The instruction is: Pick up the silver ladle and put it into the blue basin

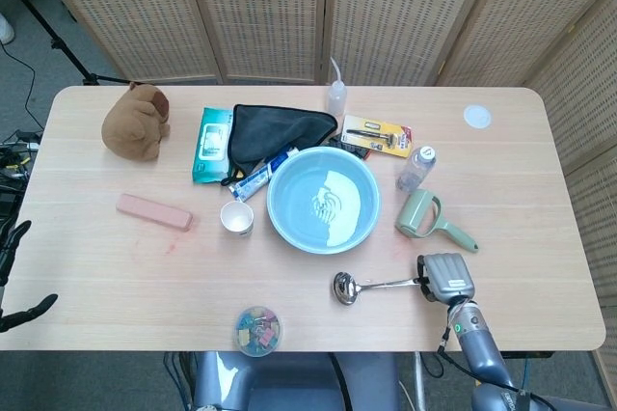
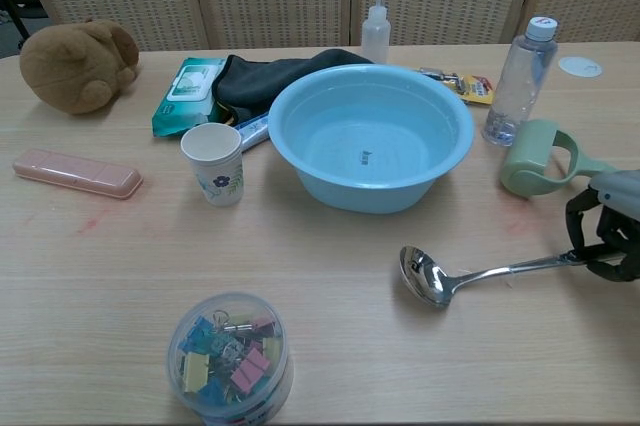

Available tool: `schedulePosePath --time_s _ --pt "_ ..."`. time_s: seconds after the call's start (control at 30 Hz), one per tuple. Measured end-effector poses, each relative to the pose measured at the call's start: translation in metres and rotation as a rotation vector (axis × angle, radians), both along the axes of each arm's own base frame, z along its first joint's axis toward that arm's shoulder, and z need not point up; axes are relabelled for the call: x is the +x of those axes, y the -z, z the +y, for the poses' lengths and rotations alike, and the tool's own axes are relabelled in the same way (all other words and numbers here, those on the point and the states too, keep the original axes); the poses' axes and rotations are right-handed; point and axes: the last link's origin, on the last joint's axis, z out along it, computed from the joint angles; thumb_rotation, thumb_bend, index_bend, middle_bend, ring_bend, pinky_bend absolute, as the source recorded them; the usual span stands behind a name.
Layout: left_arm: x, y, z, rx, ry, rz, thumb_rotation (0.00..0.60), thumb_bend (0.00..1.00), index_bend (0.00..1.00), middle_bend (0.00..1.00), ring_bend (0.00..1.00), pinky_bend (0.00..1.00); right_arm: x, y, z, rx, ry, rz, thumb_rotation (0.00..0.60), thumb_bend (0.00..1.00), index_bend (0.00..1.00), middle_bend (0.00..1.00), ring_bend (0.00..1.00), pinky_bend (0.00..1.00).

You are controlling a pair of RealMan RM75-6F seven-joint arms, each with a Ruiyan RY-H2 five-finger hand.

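The silver ladle lies in front of the blue basin, its bowl toward the left. My right hand grips the handle's far end at the table's front right. In the chest view the handle slants up toward that hand, and the ladle's bowl looks to be still on the wood. The basin holds some water and nothing else. My left hand hangs off the table's left edge with its fingers apart, holding nothing.
A green lint roller and a clear bottle stand just behind my right hand. A paper cup is left of the basin. A clip jar sits near the front edge.
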Motion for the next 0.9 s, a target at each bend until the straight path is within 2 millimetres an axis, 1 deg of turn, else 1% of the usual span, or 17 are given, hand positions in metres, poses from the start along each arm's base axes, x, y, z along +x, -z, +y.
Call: schedulePosePath --time_s 0.4,0.57,0.77,0.9 --pt "0.0 0.0 -0.001 0.0 0.003 -0.001 0.6 0.0 0.0 0.0 0.0 0.0 0.017 -0.036 0.005 -0.01 -0.003 -0.088 0.6 1.0 0.85 0.86 0.77 0.96" --pt "-0.001 0.0 0.0 -0.001 -0.003 0.0 0.6 0.0 0.0 0.0 0.0 0.0 0.023 -0.052 0.006 -0.029 -0.039 -0.088 0.6 1.0 0.85 0.86 0.77 0.96" --pt "0.001 0.001 0.0 -0.005 0.003 0.001 0.6 0.0 0.0 0.0 0.0 0.0 0.036 -0.071 0.012 -0.042 -0.076 -0.11 0.6 1.0 0.85 0.86 0.77 0.96" --pt "0.001 -0.001 -0.002 0.002 0.008 -0.006 0.6 0.0 0.0 0.0 0.0 0.0 0.048 -0.086 0.013 -0.07 -0.112 -0.11 0.6 1.0 0.85 0.87 0.78 0.97"
